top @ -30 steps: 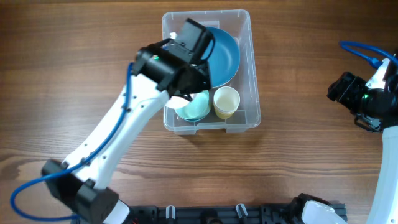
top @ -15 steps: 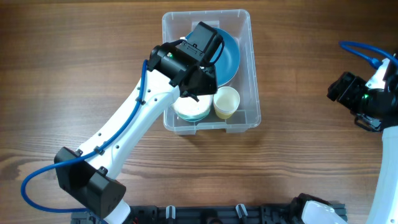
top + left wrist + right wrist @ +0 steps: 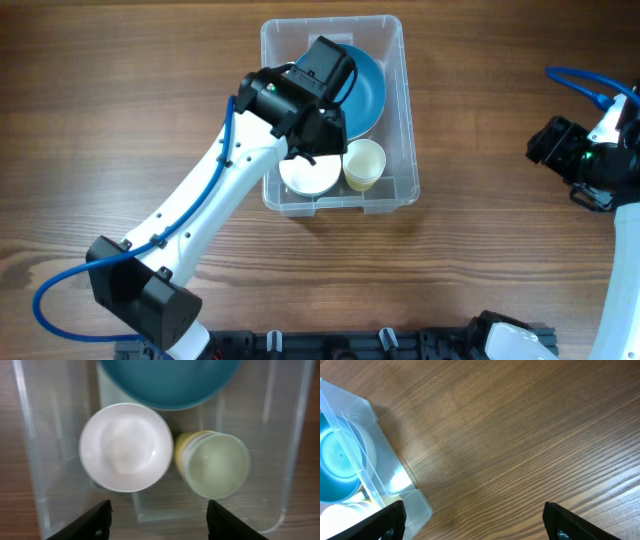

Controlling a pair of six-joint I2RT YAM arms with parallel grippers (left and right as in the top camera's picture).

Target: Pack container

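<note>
The container [image 3: 405, 120] is a clear plastic bin in the middle of the wooden table. Inside it lie a blue bowl [image 3: 362, 88] at the back, a white bowl [image 3: 308, 177] on a light teal one front left and a pale yellow cup [image 3: 364, 164] front right. My left gripper [image 3: 312, 148] hangs over the bin, just above the white bowl. In the left wrist view the left gripper [image 3: 159, 522] is open and empty, with the white bowl [image 3: 125, 447] and the cup [image 3: 216, 463] below it. My right gripper [image 3: 475, 520] is open over bare wood, far right of the container [image 3: 395, 485].
The blue bowl [image 3: 170, 380] lies flat in the bin. The left arm [image 3: 190, 240] reaches diagonally from the front left across the table. The right arm [image 3: 585, 160] stays near the right edge. A black rail [image 3: 350, 345] runs along the front edge.
The left arm sank a little over the bin. Its jaws, shut a second ago, have opened, and the white bowl now lies on a light teal bowl in the front left corner. The right arm has not moved.
</note>
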